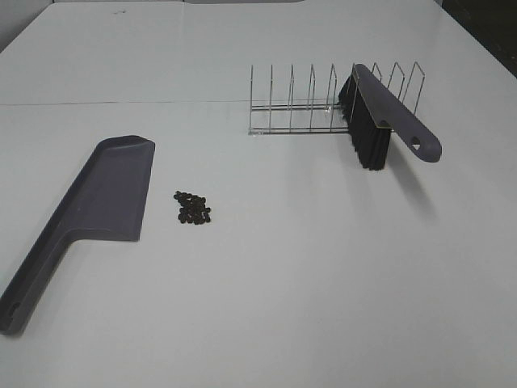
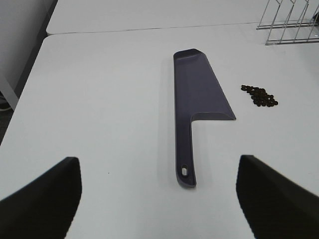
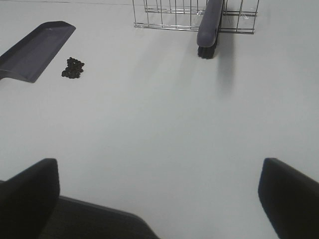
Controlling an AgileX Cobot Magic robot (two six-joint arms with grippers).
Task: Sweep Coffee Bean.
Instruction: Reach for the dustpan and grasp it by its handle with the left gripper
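**Two grippers wide open, nothing held; beans piled beside the dustpan**

We go left to right on the high view.

- The dustpan [image 1: 97,194] lies flat on the white table [image 1: 323,267], far left, with its handle pointing to the near-left corner.
- The coffee bean [image 1: 193,208] heap is one tight pile just right of the pan's blade. It's near the blade, not touching it, and no beans are in the pan.
- The wire rack [image 1: 323,105] stands at the back, right of centre, well apart from the beans.
- The brush [image 1: 380,121] is propped in the rack's right end, tilted, bristles down. Its handle sticks out past the wires toward the right.

Wrist views:
- The left gripper [image 2: 158,167] has its fingers [image 2: 45,199] spread wide. It's above the table with the dustpan handle ahead of it and is gripping nothing.
- The right gripper [image 3: 158,169] also has its fingers [image 3: 30,194] spread wide. It's over bare table with nothing between them, and the brush and rack are far ahead.
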